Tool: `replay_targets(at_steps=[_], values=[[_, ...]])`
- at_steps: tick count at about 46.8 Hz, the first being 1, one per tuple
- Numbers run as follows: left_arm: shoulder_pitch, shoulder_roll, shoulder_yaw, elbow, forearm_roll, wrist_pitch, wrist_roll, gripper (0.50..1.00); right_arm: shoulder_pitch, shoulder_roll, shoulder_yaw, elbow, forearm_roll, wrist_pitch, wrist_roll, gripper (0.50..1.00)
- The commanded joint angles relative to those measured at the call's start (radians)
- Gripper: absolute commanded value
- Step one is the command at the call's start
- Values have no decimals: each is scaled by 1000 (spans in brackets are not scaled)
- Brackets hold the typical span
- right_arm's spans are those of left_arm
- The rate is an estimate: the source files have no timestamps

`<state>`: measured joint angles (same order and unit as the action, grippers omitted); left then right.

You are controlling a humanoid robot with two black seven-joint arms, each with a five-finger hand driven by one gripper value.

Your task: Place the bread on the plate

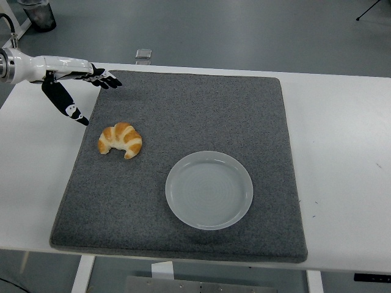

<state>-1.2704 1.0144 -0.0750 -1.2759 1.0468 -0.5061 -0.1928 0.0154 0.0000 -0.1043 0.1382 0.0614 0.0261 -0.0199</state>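
Right now the left hand [72, 85] hangs over the far left corner of the grey mat [183, 110], its fingers [105, 79] spread loose and its thumb pointing down toward the tabletop [342, 134], gripping nothing. The bread [120, 140], a golden croissant, lies on the mat's left side, a little nearer than the hand and clear of it. The pale round plate [209, 190] sits on the mat toward the near edge, to the right of the bread and well apart from it, with nothing on it. A small clear object [143, 54] rests at the tabletop's far edge.
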Motion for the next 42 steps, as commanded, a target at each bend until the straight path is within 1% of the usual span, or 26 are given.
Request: replay_targets(at_steps=[1, 7, 12, 15, 20, 28, 42], values=[[6, -5, 9, -6, 16, -2, 7, 986, 0, 0, 0, 0, 0, 0, 0, 952], [16, -28, 11, 0, 22, 14, 18, 986, 0, 0, 0, 0, 0, 0, 0, 954], [28, -56, 11, 21, 24, 60, 53, 986, 0, 0, 0, 0, 0, 0, 0, 952], [45, -92, 12, 35, 24, 80, 62, 986, 0, 0, 0, 0, 0, 0, 0, 952], [68, -134, 17, 53, 30, 95, 64, 986, 0, 0, 0, 0, 0, 0, 0, 952], [77, -175, 57, 56, 52, 147, 65, 986, 0, 0, 0, 0, 0, 0, 0, 952], [83, -214, 69, 55, 75, 170, 65, 984, 0, 0, 0, 0, 0, 0, 0, 952]])
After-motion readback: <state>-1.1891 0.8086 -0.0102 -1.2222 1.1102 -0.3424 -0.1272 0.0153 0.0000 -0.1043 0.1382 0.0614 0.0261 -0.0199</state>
